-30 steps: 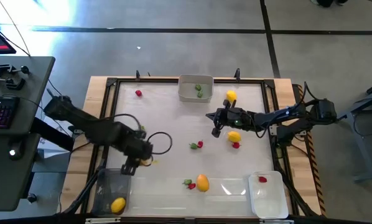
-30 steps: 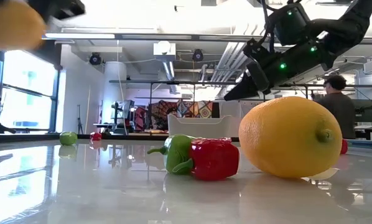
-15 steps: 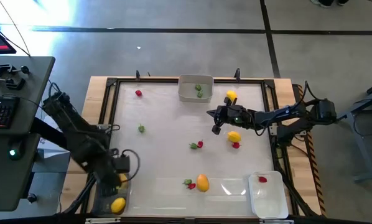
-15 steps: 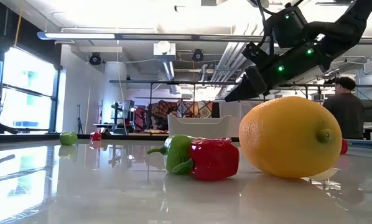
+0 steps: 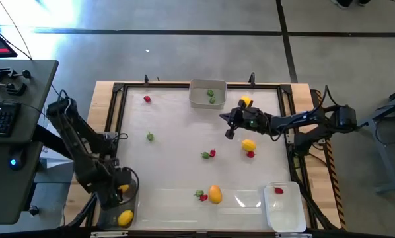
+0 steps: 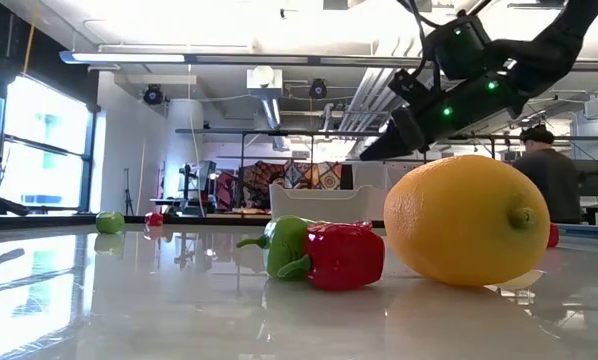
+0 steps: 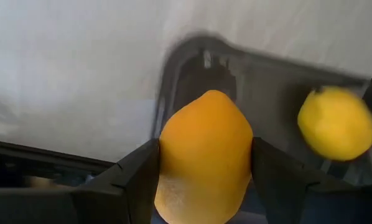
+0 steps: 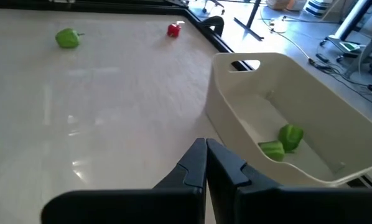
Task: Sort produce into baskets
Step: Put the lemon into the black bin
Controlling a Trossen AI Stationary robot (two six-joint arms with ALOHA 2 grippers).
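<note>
Over the dark bin [image 5: 115, 210] at the near left, the left gripper [image 7: 204, 165] clamps an orange fruit [image 7: 204, 155] and does best to lower before letting go (a lemon [image 7: 336, 122] already lies inside), while the right gripper [image 8: 206, 163], fingers pressed together and empty, waits by the pale bin [image 8: 285, 106].

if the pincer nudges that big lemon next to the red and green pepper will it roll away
Probably yes. The lemon is a smooth rounded oval resting on a small patch of the glossy table, so a nudge would likely roll or wobble it. Its blunt, rounded ends suggest a curving roll, not a straight one. The pepper lies close beside it and may block it on that side.
</note>
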